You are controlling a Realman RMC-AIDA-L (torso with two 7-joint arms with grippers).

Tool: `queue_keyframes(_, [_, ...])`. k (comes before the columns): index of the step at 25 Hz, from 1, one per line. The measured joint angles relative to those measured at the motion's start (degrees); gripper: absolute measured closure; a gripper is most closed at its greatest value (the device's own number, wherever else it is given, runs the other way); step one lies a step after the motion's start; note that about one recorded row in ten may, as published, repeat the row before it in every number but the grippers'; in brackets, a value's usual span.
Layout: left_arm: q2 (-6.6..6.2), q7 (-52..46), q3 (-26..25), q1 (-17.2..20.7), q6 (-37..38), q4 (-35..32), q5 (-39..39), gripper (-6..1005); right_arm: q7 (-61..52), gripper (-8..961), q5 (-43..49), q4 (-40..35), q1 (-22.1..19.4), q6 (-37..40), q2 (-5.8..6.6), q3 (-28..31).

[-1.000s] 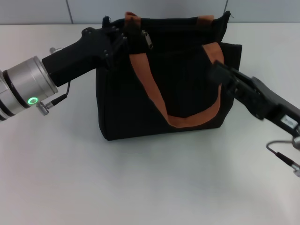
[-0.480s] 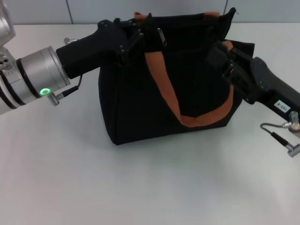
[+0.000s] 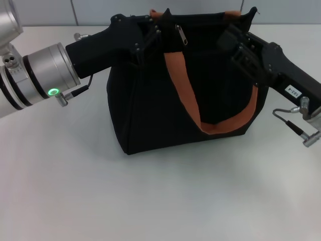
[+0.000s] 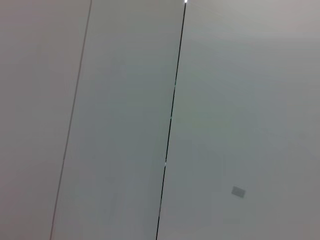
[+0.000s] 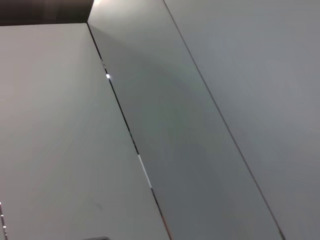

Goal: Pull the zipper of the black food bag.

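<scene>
Evidently the black food bag [image 3: 185, 100] is soft and saggy; the zipper [image 3: 180, 34] wants pinching. Left gripper [image 3: 150, 37] grips the bag's top rim, right gripper [image 3: 231, 37] grips nothing.

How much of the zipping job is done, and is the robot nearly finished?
Both arms have reached the bag. The left end effector is at its upper left edge, right beside the zipper, whose silver tab hangs loose. The right end effector is moving in front of the upper right side. No end effector is on the tab yet, so taking hold and pulling are left. How far the track is zipped can't be seen.
</scene>
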State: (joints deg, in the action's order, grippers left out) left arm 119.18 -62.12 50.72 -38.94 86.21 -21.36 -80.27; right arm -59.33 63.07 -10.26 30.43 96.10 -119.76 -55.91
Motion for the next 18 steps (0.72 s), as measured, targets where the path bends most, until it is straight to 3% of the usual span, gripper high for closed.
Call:
queue_keyframes(11, [0.01,1.8,0.0,-0.9,-1.2,0.3,1.9,955,-1.0,680,-1.0,-0.2,4.3,-7.8,0.13,-0.6])
queue_keyframes(18, [0.0,3.2,0.1,-2.2,-1.3,0.0,1.9,952,-9.3,681,-0.6,-0.9,5.7,-10.3,0.25,-1.5])
